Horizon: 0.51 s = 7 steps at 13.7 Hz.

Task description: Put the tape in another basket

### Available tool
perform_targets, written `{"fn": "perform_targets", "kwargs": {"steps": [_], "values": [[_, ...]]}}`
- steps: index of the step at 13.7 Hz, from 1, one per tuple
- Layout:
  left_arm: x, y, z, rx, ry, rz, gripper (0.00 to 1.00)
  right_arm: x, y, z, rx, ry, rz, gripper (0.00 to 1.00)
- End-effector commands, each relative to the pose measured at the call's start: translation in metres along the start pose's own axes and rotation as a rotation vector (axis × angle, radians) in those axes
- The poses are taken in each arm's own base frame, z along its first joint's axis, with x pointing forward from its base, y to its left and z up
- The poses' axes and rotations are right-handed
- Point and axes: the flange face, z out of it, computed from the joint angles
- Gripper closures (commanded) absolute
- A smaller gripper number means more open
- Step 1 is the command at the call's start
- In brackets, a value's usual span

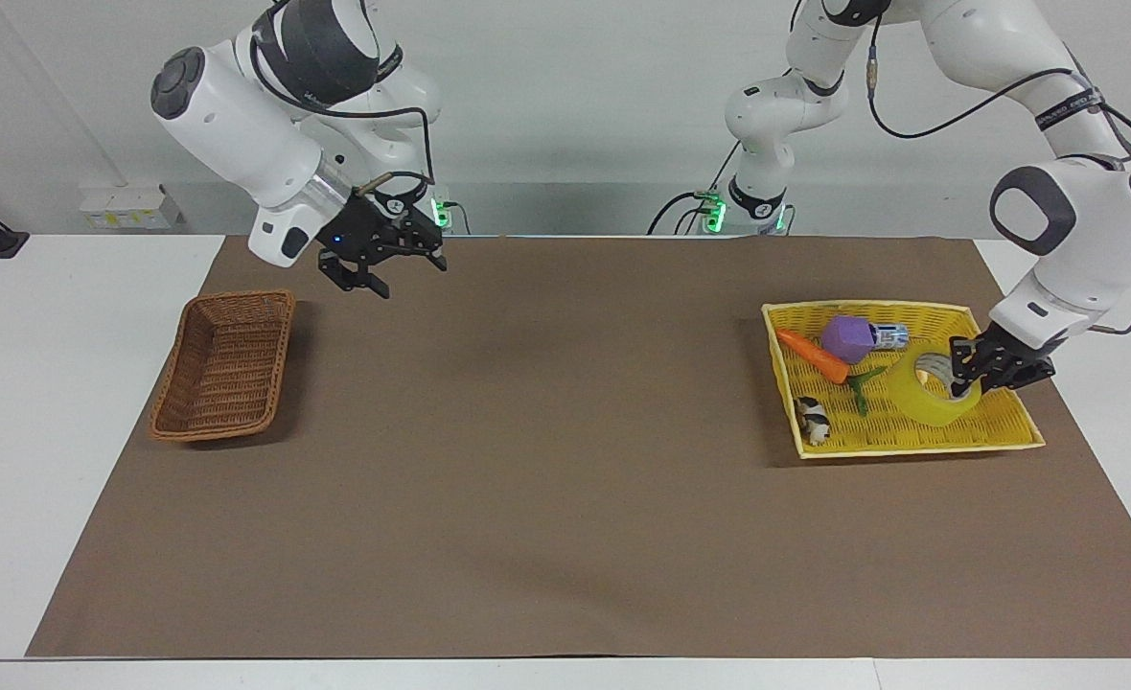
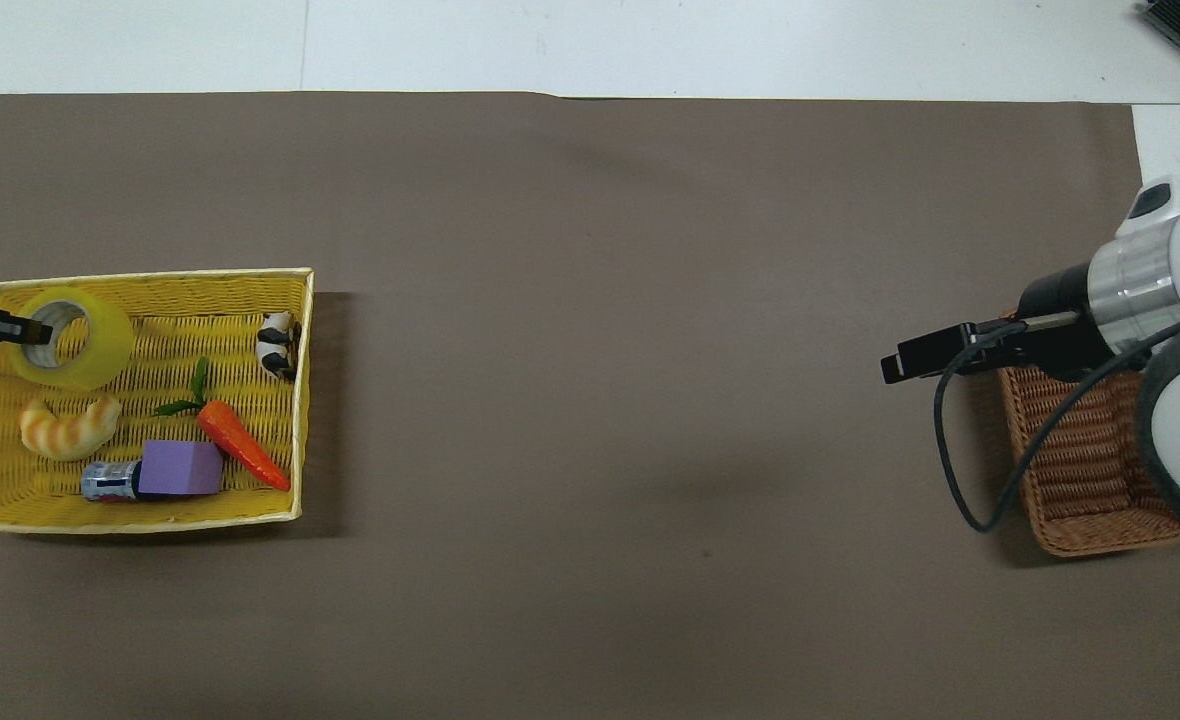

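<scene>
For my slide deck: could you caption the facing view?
Left gripper shut on the tape over the yellow tray; right gripper, open, hangs beside the wicker basket.

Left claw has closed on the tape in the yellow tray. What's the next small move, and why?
Probably lift straight up: the left claw grips the tape's wall, tilted, over the yellow tray. It must clear the rim before crossing to the wicker basket.
</scene>
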Motion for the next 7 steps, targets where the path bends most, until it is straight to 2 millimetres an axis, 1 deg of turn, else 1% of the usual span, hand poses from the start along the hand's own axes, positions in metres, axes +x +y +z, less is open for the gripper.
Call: {"fn": "perform_targets", "kwargs": {"steps": [1, 2, 3, 4, 5, 7], "values": [[0.018, 0.061, 0.001, -0.015, -0.006, -0.048, 1.0, 0.005, 0.005, 0.026, 0.146, -0.006, -0.017, 0.0], [0.026, 0.086, 0.002, -0.017, -0.004, -0.082, 1.0, 0.008, 0.01, 0.038, 0.18, -0.022, -0.016, 0.0], [0.032, 0.108, 0.004, -0.022, -0.006, -0.112, 1.0, 0.011, 0.008, 0.044, 0.225, -0.021, -0.026, 0.0], [0.037, 0.128, 0.005, -0.038, -0.004, -0.135, 1.0, 0.015, 0.004, 0.054, 0.265, -0.029, -0.022, 0.0], [0.042, 0.148, 0.005, -0.072, 0.001, -0.165, 1.0, 0.019, -0.007, 0.063, 0.268, -0.016, -0.033, 0.0], [0.048, 0.188, 0.009, -0.106, -0.006, -0.2, 1.0, 0.023, -0.024, 0.085, 0.286, 0.011, -0.032, 0.0]]}}
